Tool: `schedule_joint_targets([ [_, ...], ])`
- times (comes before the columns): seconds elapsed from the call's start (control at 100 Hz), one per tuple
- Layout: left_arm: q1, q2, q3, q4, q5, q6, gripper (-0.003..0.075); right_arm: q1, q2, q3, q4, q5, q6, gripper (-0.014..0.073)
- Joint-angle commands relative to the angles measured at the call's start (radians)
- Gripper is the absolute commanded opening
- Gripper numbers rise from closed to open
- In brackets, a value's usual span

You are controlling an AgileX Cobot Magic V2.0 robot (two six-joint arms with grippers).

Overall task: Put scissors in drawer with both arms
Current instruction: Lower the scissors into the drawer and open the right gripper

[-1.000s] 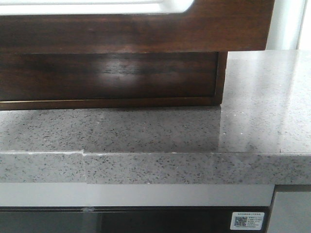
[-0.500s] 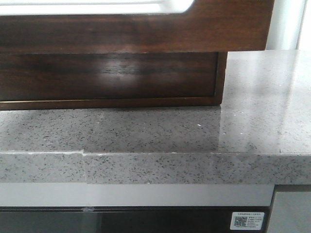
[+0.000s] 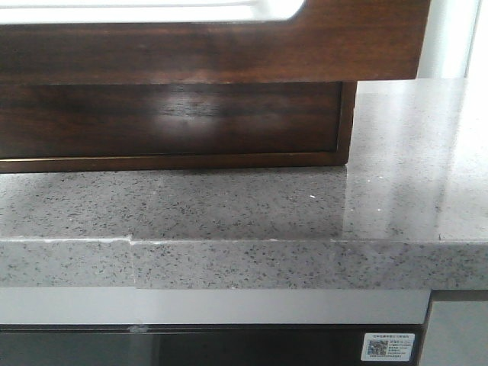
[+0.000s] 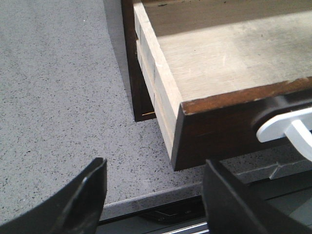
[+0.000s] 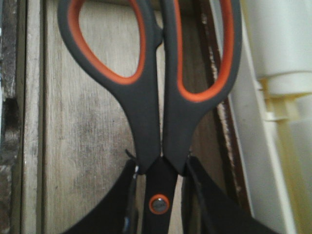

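**Front view: drawer pulled out over counter**

Front view: the drawer (image 3: 213, 49) fills the upper frame, above the grey countertop (image 3: 244, 206).

Left wrist view: the left gripper (image 4: 153, 197) is spread wide, empty, near the drawer's corner.

Right wrist view: the right gripper (image 5: 158, 195) pinches the scissors (image 5: 151, 107) by the pivot, over the drawer's pale floor.

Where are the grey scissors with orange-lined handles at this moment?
Only the right wrist view shows the grey and orange scissors: the right gripper holds them near the pivot, over the pale wooden floor of the open drawer.
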Motion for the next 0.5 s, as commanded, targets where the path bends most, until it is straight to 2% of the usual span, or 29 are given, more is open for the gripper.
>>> schedule_joint_targets([
  [0.0,-0.006,0.009,-0.033,-0.014,-0.068,-0.002,0.0407,0.015,0.006,-0.030,-0.028,-0.045,-0.013,-0.0062],
  [0.49,-0.006,0.009,-0.033,-0.013,-0.068,0.020,0.0407,0.016,0.105,-0.030,-0.057,0.055,-0.013,-0.0060],
])
